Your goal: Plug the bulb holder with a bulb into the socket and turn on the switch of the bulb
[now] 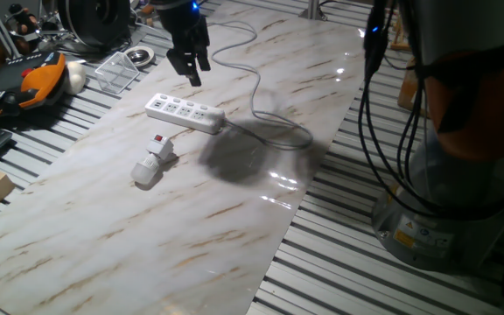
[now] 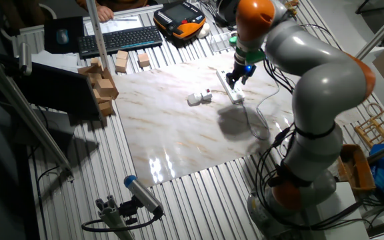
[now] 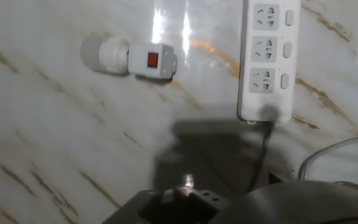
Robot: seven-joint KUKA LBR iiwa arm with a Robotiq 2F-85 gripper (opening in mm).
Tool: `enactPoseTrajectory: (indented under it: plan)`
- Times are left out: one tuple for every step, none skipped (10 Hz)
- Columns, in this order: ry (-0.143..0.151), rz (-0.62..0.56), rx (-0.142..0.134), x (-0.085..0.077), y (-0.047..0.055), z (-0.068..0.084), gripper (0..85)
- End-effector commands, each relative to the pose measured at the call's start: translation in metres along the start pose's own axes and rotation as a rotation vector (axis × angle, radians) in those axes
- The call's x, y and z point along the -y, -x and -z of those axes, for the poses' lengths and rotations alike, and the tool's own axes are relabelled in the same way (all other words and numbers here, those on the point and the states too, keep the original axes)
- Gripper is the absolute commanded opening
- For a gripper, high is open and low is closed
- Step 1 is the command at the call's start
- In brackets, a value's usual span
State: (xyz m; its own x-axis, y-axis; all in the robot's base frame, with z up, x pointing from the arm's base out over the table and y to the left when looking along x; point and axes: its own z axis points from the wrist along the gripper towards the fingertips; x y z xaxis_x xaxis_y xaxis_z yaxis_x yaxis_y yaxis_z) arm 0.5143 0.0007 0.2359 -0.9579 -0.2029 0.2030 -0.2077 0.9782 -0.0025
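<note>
White plastic bulb holder [image 1: 157, 154] with its bulb [image 1: 144, 174] is lying sideways on the marble table [image 1: 191, 227], unplugged, just beside the socket [image 1: 185, 112], off to one side of the hovering gripper [image 1: 189, 68], whose fingers are gripping nothing, open-or-closed hard to tell.

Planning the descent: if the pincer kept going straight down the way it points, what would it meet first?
Probably the socket, near its cable end, or bare tabletop beside it; depth is unclear. The pincer hangs above the strip, not over the bulb holder.
</note>
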Motion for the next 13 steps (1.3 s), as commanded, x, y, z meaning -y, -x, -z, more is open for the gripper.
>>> enactPoseTrajectory:
  plan:
    - [-0.026, 0.1, -0.073, 0.0, -0.0002, 0.0001, 0.0]
    - [-0.026, 0.086, -0.065, 0.0003, -0.0006, 0.0002, 0.0]
    - [-0.024, 0.071, -0.06, 0.0005, -0.0008, 0.0002, 0.0]
    - [-0.024, 0.049, -0.053, 0.0009, -0.0011, 0.0003, 0.0]
    - [-0.022, 0.024, -0.047, 0.0014, -0.0012, 0.0004, 0.0]
    - [-0.022, 0.018, -0.044, 0.0015, -0.0014, 0.0005, 0.0]
    - [-0.018, 0.015, -0.032, 0.0015, -0.0015, 0.0005, 0.0]
    - [-0.016, -0.021, -0.018, 0.0015, -0.0015, 0.0005, 0.0]
    - [-0.007, -0.109, 0.018, 0.0015, -0.0015, 0.0005, 0.0]
    - [-0.003, -0.214, 0.079, 0.0015, -0.0015, 0.0005, 0.0]
    - [0.045, -0.38, 0.085, 0.0015, -0.0015, 0.0005, 0.0]
    - [0.075, -0.527, 0.086, 0.0015, -0.0015, 0.0005, 0.0]
    - [0.111, -0.622, 0.076, 0.0015, -0.0015, 0.0005, 0.0]
